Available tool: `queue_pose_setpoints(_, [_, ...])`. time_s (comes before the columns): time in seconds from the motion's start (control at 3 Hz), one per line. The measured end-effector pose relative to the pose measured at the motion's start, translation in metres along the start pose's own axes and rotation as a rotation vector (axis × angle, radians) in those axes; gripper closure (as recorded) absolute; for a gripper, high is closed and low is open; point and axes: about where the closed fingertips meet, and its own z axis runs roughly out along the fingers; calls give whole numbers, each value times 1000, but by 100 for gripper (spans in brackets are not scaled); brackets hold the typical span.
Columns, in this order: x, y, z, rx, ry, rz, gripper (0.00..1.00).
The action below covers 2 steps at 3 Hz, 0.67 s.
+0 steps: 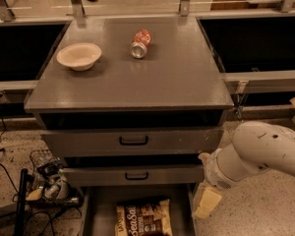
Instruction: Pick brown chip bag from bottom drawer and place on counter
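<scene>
The brown chip bag (143, 218), dark brown and tan with white "Sea Salt" lettering, lies flat in the open bottom drawer (101, 208), a grey tray pulled out at the bottom of the view. My gripper (205, 201) hangs from the white arm at the right, just beside the drawer's right wall and to the right of the bag, not touching it. The counter (152, 77) is the dark-grey top of the cabinet above.
A cream bowl (79, 56) and a red soda can (140, 43) lying on its side rest on the counter. Two upper drawers with black handles (133, 140) are shut. A wire basket and cables (46, 181) sit on the floor at left.
</scene>
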Motion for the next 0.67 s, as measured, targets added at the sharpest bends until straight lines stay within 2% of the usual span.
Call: queue_pose_setpoints(0.67, [18, 3, 58, -54, -25, 88, 0])
